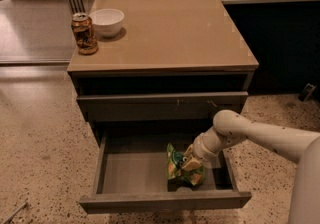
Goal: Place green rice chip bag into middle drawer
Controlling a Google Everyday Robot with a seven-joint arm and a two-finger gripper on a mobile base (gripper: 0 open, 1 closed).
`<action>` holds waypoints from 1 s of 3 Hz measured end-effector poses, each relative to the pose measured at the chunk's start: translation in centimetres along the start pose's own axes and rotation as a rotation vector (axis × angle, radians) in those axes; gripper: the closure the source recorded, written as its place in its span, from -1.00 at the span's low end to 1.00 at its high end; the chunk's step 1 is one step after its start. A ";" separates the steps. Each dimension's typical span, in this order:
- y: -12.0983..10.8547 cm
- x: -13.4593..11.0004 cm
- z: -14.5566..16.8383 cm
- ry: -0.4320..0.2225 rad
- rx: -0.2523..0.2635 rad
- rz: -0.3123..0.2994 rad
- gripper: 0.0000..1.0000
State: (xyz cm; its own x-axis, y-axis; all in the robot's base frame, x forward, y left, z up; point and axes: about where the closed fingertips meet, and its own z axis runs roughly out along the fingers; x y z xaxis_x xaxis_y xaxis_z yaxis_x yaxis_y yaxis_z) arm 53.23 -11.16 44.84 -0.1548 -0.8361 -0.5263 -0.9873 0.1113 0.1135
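Judging by how things lay, the placing step was in hand: the gripper [192,161] hung inside the open drawer [130,170], right of its middle, jaws clamped on the bag [180,172], which was at or just above the drawer floor. Next, the jaws needed to part and the arm to lift clear.

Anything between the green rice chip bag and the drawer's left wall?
Nothing: bare middle drawer floor, camera view; end effector holds the green rice chip bag at its upper right.

Gripper [189,162] in middle drawer [134,174] partly hiding green rice chip bag [177,169].
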 end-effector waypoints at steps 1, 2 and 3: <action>0.1 0.1 0.2 0.002 -0.004 0.001 0.63; 0.1 0.1 0.2 0.002 -0.004 0.001 0.16; 0.1 0.1 0.2 0.002 -0.004 0.001 -0.30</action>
State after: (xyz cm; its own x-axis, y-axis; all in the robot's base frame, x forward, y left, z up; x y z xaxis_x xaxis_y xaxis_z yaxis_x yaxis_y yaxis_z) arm 53.15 -11.13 44.57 -0.1555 -0.8371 -0.5245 -0.9870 0.1097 0.1176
